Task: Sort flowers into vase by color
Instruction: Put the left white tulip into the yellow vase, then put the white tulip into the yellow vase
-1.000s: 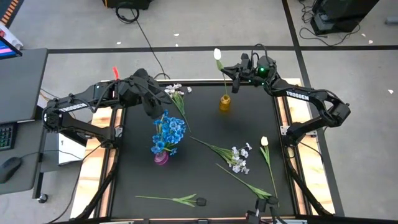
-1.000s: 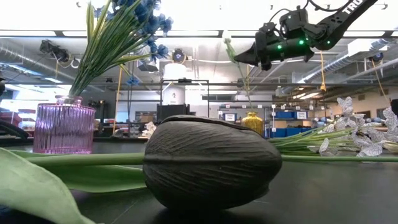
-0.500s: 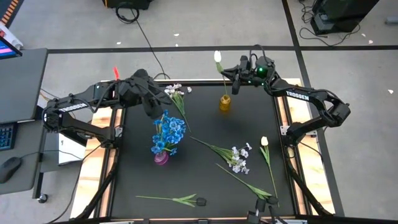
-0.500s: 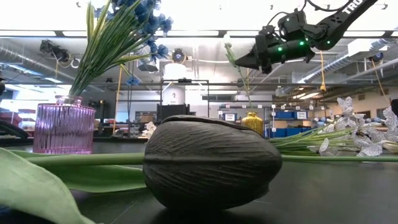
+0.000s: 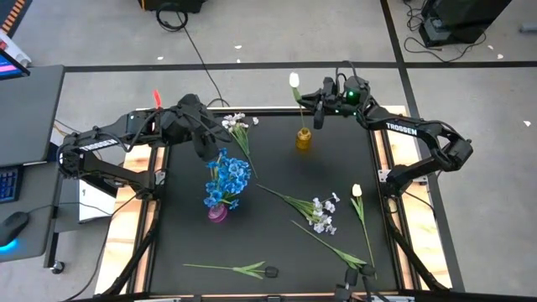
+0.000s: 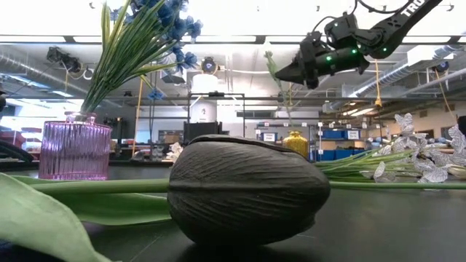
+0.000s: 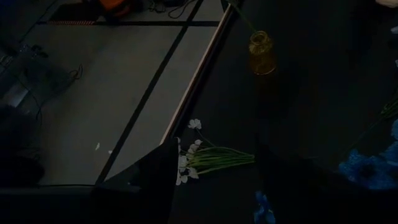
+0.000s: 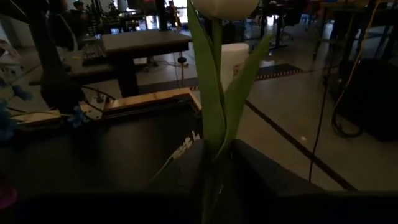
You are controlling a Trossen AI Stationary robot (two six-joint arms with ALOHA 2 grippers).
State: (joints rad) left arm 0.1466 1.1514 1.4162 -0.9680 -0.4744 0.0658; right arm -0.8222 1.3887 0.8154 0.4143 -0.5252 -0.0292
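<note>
My right gripper (image 5: 312,99) hovers over the table's far edge, shut on a white tulip (image 5: 294,80). The tulip's stem runs down into the small yellow vase (image 5: 303,138). My left gripper (image 5: 204,144) is open and hangs beyond the pink vase (image 5: 217,211), which holds the blue flowers (image 5: 227,178). It touches nothing. A white spray (image 5: 237,122) lies flat on the table just beyond the left gripper, and the left wrist view shows this spray (image 7: 198,157) between the fingers, far below. My right gripper pinches the white tulip's stem (image 8: 215,146) between its two fingers, a little below the bud, where the leaves wrap it. The fingers come level from the table's right side, across the stem. The tulip stands nearly upright, its lower end in the yellow vase's mouth (image 7: 260,35).
On the table's right half lie another white spray (image 5: 319,211) and a white tulip (image 5: 357,191) with a long stem. A dark tulip (image 5: 270,271) lies by the near edge and fills the low view's foreground (image 6: 247,191). The spray's stems reach into the table's middle.
My right gripper has lowered the white tulip slightly: the bud has sunk toward the yellow vase while the stem stays upright over it. The left arm has kept still.
</note>
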